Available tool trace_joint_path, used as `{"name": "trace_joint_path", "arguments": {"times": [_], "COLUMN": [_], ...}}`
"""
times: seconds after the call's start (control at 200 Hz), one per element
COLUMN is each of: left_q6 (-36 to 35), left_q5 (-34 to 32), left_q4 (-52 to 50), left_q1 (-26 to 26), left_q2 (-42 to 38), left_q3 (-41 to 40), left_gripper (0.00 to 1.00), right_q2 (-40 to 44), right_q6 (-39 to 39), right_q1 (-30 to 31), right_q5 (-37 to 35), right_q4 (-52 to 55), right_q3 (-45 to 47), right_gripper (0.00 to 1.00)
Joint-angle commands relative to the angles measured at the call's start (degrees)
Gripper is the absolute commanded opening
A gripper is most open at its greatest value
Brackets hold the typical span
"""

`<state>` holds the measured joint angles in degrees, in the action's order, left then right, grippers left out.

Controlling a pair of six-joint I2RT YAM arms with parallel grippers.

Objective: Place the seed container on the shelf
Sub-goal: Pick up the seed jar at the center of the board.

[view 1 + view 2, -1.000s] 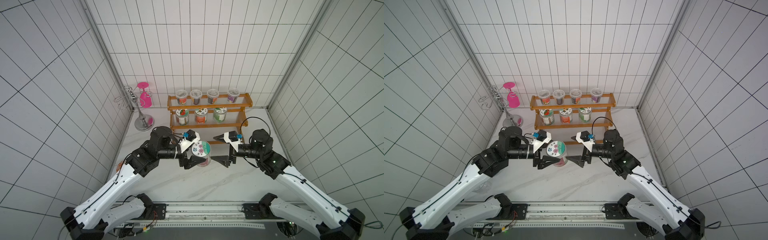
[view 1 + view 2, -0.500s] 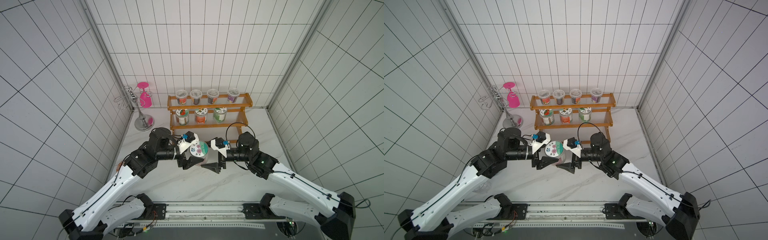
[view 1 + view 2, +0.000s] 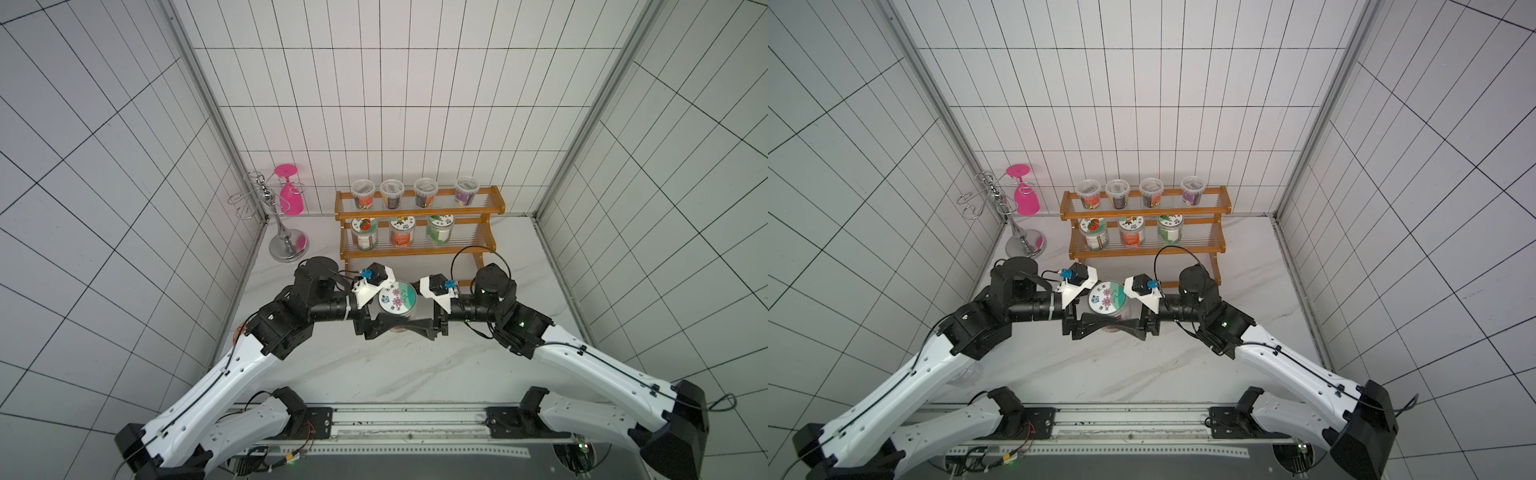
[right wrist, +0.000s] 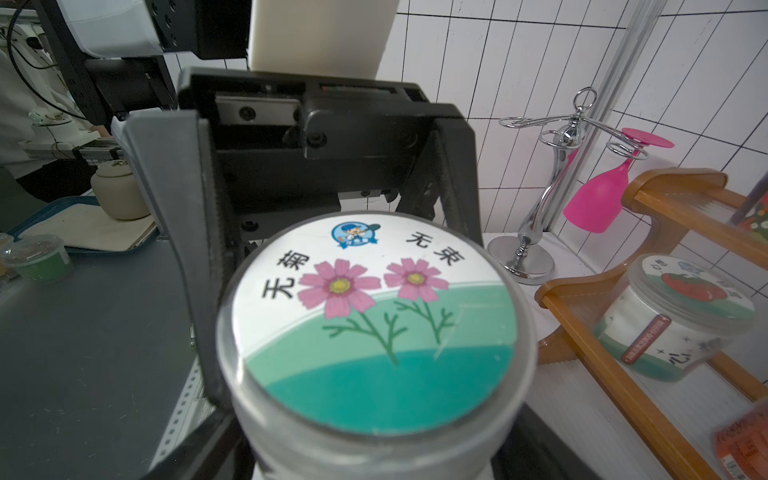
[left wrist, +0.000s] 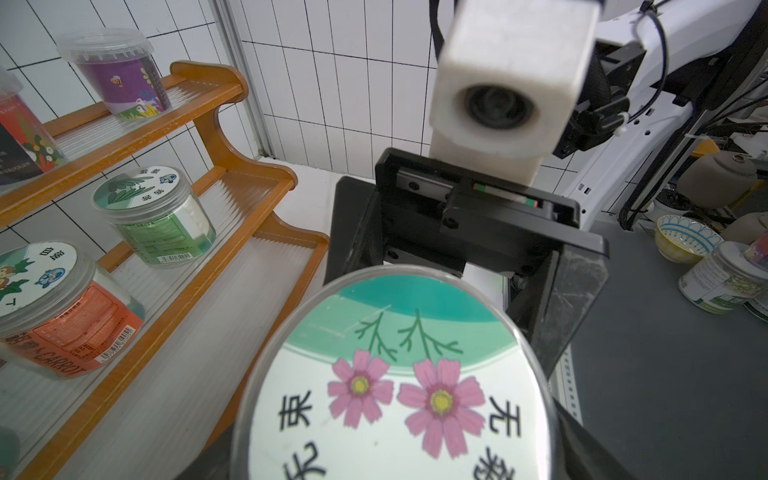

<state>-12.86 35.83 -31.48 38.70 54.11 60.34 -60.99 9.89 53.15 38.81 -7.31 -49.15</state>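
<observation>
**A:** Top views both show the jar (image 3: 397,300) upright, short of the shelf (image 3: 478,212), which lies at 12 o'clock from it.

**B:** Who has it?

**A:** At 9 o'clock the left gripper (image 3: 405,311), jaws wide, is clamped on its body. At 3 o'clock the right gripper (image 3: 388,312) straddles the same jar; whether it grips, I cannot tell.

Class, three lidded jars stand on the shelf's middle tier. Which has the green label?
The green-label jar, at the row's right end, beside the orange carrot jar; the tomato-lid jar is at the other end.
</observation>
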Motion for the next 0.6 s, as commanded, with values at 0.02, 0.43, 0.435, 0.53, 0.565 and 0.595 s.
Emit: {"name": "trace_joint_path", "arguments": {"times": [0.02, 0.43, 0.435, 0.53, 0.565, 0.595], "left_q6": [0.12, 2.25, 2.33, 3.08, 3.19, 3.29], "left_q5": [-0.38, -6.78, -6.85, -8.05, -8.90, -9.69], "left_q4": [5.45, 8.94, 8.96, 9.03, 9.07, 9.07], "left_q1": [0.21, 0.23, 0.23, 0.23, 0.20, 0.19], "left_q2": [-0.32, -5.42, -5.46, -6.82, -7.37, -7.80], "left_q3": [-0.92, -1.13, -1.11, -0.66, -0.66, -0.74], "left_gripper": [0.65, 0.99, 0.99, 0.99, 0.99, 0.99], "right_q2": [1.48, 5.03, 5.10, 6.28, 6.80, 7.20], "right_q6": [0.08, 2.94, 2.94, 3.34, 3.39, 3.40], "right_q1": [1.46, 1.28, 1.27, 1.07, 0.92, 0.76], "right_q5": [1.63, -5.57, -5.66, -8.30, -9.71, -10.88], "right_q4": [-2.75, -2.27, -2.27, -2.34, -2.36, -2.38], "right_q3": [1.24, 5.77, 5.84, 7.12, 7.59, 8.02], "right_gripper": [0.65, 0.61, 0.61, 0.60, 0.60, 0.60]}}
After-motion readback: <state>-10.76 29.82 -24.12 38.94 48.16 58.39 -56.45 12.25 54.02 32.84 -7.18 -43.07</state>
